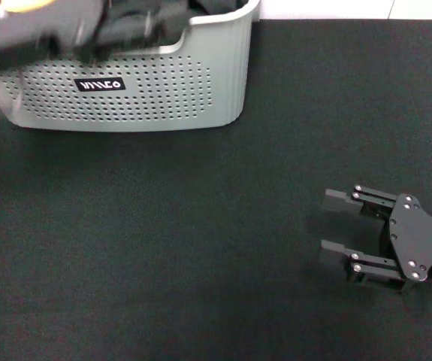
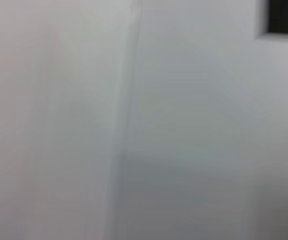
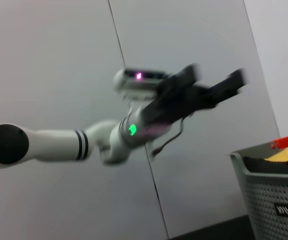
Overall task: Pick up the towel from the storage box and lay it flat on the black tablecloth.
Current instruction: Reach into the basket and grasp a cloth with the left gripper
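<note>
Two grippers are noted: left gripper (image 3: 216, 90), spread and empty, above the storage box (image 1: 125, 98) at upper left, towel (image 3: 284, 155) inside; right gripper (image 1: 343, 226) parked open at lower right. Black fabric heap (image 1: 137, 26) could be seized instead.

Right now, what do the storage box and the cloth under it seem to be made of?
The storage box looks like moulded light grey plastic with a smooth matt finish: rounded corners, regular rows of punched holes and a small black label. The black tablecloth looks like woven or knitted fabric, matt and finely grained, with no shine; the exact fibre cannot be told.
</note>
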You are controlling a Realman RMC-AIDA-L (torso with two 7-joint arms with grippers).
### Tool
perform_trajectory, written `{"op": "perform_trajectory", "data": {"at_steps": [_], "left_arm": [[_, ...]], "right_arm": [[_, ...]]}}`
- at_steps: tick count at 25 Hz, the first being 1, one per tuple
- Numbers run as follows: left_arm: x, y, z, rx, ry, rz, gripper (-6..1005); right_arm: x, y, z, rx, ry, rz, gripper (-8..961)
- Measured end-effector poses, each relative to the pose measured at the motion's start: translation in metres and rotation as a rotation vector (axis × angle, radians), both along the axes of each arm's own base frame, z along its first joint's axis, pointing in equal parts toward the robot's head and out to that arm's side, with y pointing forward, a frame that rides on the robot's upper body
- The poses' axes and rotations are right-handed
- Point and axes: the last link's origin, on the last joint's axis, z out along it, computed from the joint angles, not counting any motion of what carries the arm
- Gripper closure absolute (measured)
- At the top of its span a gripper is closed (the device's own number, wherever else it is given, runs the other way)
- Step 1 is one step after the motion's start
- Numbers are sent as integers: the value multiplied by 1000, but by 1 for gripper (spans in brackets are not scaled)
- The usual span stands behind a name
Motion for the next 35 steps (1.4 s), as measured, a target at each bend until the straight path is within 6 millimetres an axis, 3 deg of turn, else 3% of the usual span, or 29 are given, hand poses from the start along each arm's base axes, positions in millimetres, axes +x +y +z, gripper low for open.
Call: {"op": "perform_trajectory", "data": {"at_steps": [6, 11, 18, 25, 35], "left_arm": [[45, 69, 41, 268, 255, 247, 274], [45, 98, 44, 319, 451, 433, 285], [17, 93, 32, 326, 670, 610, 289], [8, 82, 40, 375, 718, 672, 312], [-10, 103, 17, 334, 753, 729, 353]], "right_arm": [[7, 1, -4, 14, -23, -44, 245], [8, 1, -7, 20, -33, -56, 245], [13, -1, -11, 42, -51, -77, 245], [11, 11, -9, 67, -67, -84, 245], [13, 20, -8, 89, -90, -107, 244]]}}
